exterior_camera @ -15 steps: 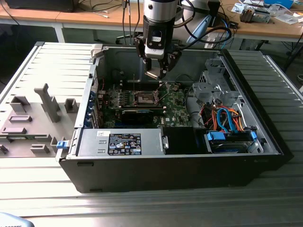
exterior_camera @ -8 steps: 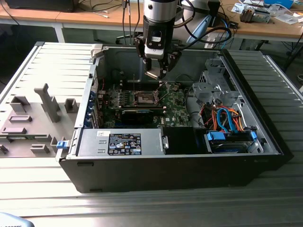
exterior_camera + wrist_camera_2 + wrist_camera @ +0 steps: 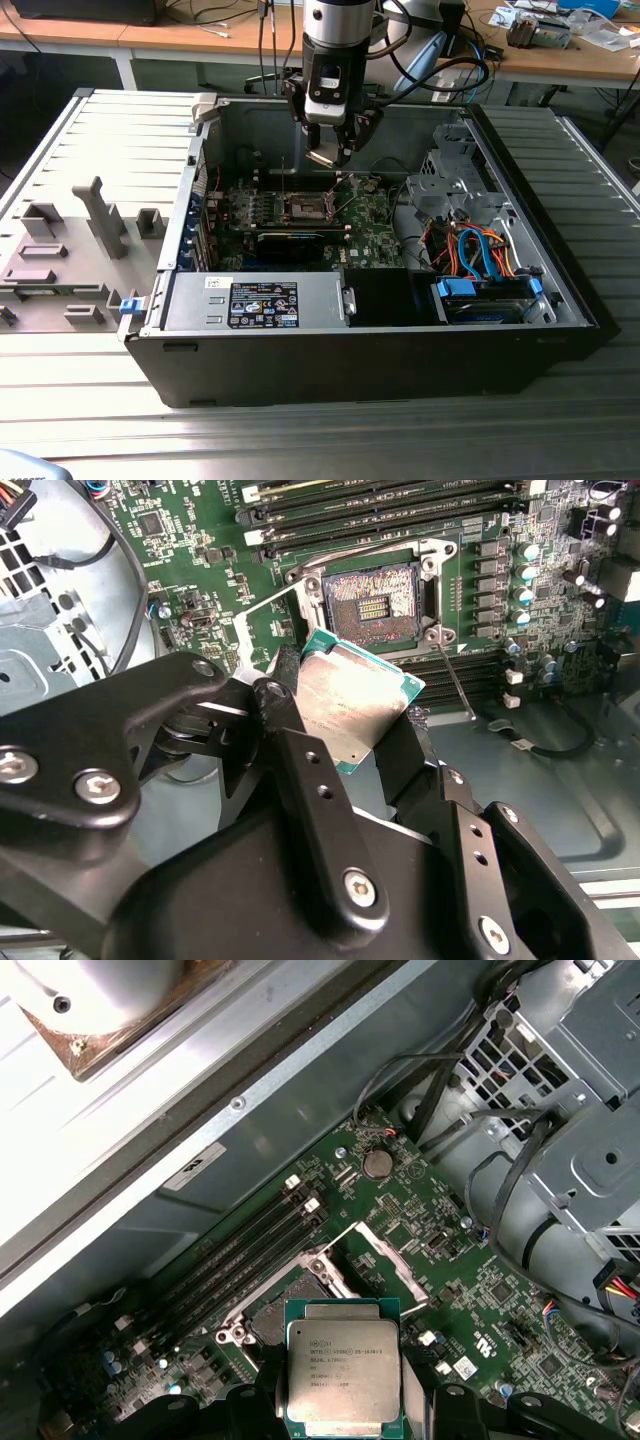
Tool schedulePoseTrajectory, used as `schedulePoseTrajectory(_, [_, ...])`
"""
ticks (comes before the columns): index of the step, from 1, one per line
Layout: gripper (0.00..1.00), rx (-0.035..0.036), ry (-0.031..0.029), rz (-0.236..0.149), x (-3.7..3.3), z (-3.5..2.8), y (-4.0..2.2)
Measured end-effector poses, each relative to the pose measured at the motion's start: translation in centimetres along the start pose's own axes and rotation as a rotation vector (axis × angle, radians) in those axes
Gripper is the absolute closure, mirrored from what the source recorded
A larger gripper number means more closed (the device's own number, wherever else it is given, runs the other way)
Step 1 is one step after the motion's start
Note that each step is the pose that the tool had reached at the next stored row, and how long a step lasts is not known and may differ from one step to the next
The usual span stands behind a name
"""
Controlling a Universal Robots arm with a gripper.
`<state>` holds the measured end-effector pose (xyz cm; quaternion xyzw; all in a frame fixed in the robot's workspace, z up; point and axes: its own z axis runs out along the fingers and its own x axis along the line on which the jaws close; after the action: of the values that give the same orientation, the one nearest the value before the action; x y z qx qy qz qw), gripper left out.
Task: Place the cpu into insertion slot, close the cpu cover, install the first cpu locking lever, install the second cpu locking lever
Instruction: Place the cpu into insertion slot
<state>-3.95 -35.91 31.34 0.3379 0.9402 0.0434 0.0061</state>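
One gripper (image 3: 328,152) clamps the cpu (image 3: 345,1375) near the empty insertion slot (image 3: 372,605) inside the case (image 3: 400,370).

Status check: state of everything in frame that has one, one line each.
Silver-grey square cpu: gripped, held above the green motherboard, not seated.
Black end effector: shut on cpu.
Square dark insertion slot: empty, uncovered.
Silvery metal cpu cover: raised open.
Black computer case: side open.
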Motion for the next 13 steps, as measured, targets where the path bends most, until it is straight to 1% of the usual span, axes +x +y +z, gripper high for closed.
schedulePoseTrajectory(13, [0.45, -0.0003, -0.0009, 0.011, 0.0, 0.03, 0.0])
